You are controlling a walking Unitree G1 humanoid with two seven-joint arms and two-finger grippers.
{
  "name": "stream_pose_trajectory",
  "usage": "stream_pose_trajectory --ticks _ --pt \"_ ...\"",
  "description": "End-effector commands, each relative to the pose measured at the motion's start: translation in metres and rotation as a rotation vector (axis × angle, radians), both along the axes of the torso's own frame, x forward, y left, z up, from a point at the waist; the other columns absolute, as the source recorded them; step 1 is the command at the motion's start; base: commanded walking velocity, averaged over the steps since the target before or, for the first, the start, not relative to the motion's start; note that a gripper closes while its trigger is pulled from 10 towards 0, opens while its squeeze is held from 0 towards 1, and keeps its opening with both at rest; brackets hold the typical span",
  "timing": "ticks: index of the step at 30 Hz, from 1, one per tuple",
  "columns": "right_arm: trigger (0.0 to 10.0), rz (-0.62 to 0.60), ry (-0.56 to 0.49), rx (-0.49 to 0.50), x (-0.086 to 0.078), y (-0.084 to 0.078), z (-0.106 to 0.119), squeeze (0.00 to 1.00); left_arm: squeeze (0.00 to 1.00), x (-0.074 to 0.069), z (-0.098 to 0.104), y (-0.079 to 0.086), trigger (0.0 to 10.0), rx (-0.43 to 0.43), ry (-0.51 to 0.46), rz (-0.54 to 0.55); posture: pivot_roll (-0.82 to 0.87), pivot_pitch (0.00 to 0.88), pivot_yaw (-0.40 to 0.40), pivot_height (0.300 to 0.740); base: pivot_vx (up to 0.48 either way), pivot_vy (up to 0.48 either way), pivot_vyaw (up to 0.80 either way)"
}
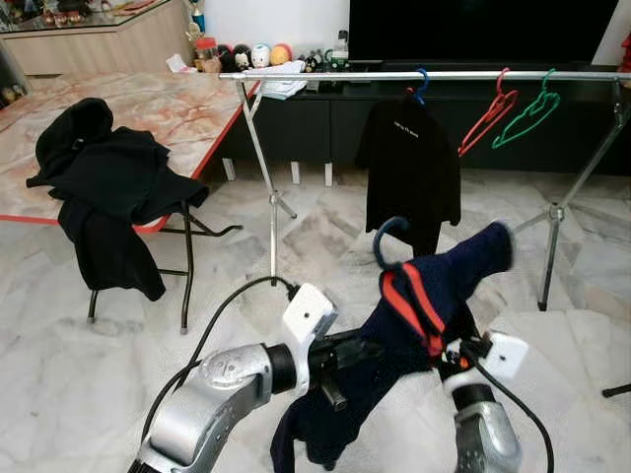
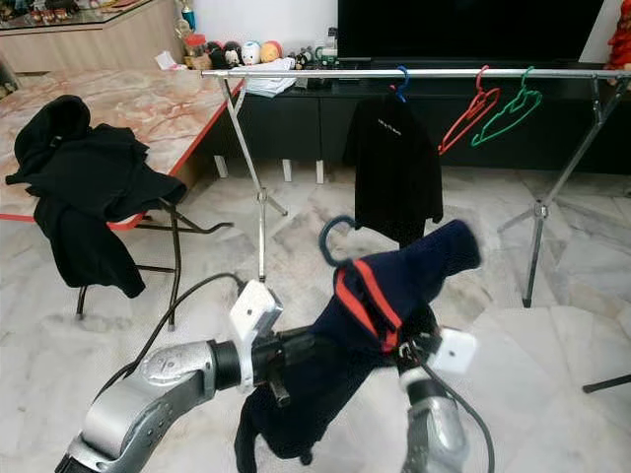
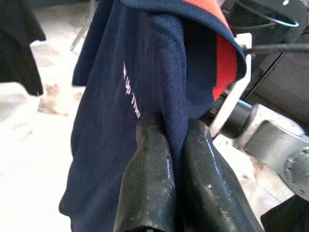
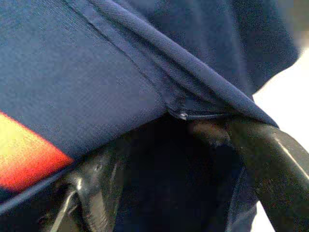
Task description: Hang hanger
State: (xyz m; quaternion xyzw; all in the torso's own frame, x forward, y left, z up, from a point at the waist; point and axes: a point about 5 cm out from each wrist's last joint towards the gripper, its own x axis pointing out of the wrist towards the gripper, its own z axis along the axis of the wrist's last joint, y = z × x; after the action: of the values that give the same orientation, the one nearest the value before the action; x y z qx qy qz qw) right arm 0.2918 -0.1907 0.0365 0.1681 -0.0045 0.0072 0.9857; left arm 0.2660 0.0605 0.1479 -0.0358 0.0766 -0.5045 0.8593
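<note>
1. Left gripper holds a navy shirt [image 1: 414, 335] on a blue hanger [image 1: 387, 236] at lower centre of the head views
2. Left gripper [image 3: 176, 140] has its fingers pressed together, pinching a fold of the navy cloth
3. Right gripper [image 4: 193, 159] sits at the shirt's collar; its fingers are spread
4. Rail [image 1: 424, 75] runs across the top of the frame, carrying a black shirt [image 1: 409, 163], then a red hanger [image 1: 488, 113] and a green hanger [image 1: 527, 110] to the right
5. Bare rail lies left of the black shirt
6. Marble floor [image 1: 315, 232] between robot and rack is open; a table [image 1: 148, 108] with black clothes [image 1: 104, 187] stands upper left
</note>
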Motion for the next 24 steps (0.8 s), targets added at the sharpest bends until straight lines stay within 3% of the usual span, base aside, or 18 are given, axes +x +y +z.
stream_pose_trajectory --ticks 1,8,13,23,24 --pt "10.0 -0.008 0.034 -0.006 -0.003 0.001 -0.006 0.00 0.00 0.001 0.004 0.002 10.0 -0.005 -0.025 0.010 0.04 0.068 0.046 0.740 0.000 0.000 0.00" --pt "10.0 0.062 0.186 -0.078 -0.029 0.000 -0.033 0.00 0.00 0.013 0.005 0.010 10.0 -0.008 -0.045 0.099 0.02 0.054 0.046 0.740 0.000 0.000 0.00" --pt "10.0 0.015 0.180 -0.088 -0.033 -0.007 -0.032 0.00 0.00 0.013 0.003 0.010 10.0 -0.004 -0.048 0.101 0.02 0.044 0.045 0.740 0.000 0.000 0.00" --pt "10.0 0.051 0.102 -0.061 -0.036 0.008 -0.025 0.00 0.00 0.012 0.002 0.008 10.0 -0.009 -0.051 0.100 0.02 0.026 0.043 0.740 0.000 0.000 0.00" --pt "10.0 0.099 0.102 -0.048 -0.036 0.014 -0.026 0.51 0.00 0.012 0.001 0.008 10.0 -0.009 -0.052 0.098 0.02 0.024 0.042 0.740 0.000 0.000 0.00"
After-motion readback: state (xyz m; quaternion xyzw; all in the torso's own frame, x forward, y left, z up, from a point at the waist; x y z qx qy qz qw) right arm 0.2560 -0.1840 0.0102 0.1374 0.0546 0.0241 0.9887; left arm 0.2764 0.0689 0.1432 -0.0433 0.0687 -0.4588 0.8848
